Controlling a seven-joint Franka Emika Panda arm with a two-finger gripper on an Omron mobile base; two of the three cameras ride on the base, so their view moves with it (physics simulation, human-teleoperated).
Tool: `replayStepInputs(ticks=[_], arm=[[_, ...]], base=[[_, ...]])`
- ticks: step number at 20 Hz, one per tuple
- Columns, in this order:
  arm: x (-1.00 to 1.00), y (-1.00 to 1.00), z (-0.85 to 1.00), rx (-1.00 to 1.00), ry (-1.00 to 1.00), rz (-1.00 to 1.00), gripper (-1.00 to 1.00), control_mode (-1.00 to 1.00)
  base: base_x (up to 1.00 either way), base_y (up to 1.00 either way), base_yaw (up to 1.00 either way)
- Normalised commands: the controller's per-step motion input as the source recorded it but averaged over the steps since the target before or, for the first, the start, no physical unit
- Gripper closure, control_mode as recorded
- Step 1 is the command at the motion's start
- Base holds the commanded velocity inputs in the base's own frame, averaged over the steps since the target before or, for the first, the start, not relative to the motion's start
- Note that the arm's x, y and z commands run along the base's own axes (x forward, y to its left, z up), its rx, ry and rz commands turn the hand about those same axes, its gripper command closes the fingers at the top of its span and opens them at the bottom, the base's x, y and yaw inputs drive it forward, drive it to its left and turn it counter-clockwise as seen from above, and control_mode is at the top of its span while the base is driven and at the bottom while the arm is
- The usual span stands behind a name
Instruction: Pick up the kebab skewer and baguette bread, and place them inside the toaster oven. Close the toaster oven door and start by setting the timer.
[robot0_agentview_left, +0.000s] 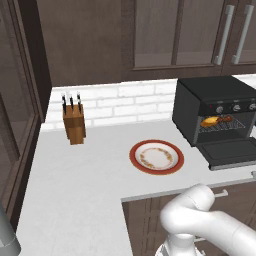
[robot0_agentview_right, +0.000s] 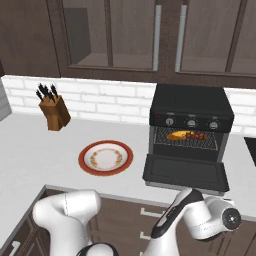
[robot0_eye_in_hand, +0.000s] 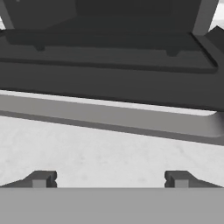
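Black and lowered flat, the toaster oven door (robot0_eye_in_hand: 109, 57) lies straight ahead of the released, empty pincer (robot0_eye_in_hand: 109, 179), its long edge crosswise, with baguette bread (robot0_agentview_right: 176, 135) and kebab skewer (robot0_agentview_right: 196, 135) racked beyond it.

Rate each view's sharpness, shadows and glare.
Left base view: soft and coarse, no glare, faint shadow under the red-rimmed round plate. Right base view: evenly lit, the black boxy toaster oven cavity readable. Hand view: the oven's flat black open door looms close and smeared, counter grainy.
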Motion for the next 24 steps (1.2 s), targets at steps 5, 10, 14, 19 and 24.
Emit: replayStepInputs(ticks=[5,10,14,19,24], arm=[[0.22,0.00,-0.23,0.00,0.00,0.01,-1.00,-1.00],[0.21,0.05,-0.20,0.00,0.00,0.00,-1.00,-1.00],[0.18,0.18,-0.12,0.00,0.00,0.00,-1.00,-1.00],[0.20,0.23,-0.18,0.00,0.00,0.00,-1.00,-1.00],[0.20,0.22,-0.21,0.00,0.00,0.00,-1.00,-1.00]], base=[[0.00,0.00,0.00],[0.00,0.00,0.00],[0.00,0.00,0.00],[0.00,0.00,0.00],[0.00,0.00,0.00]])
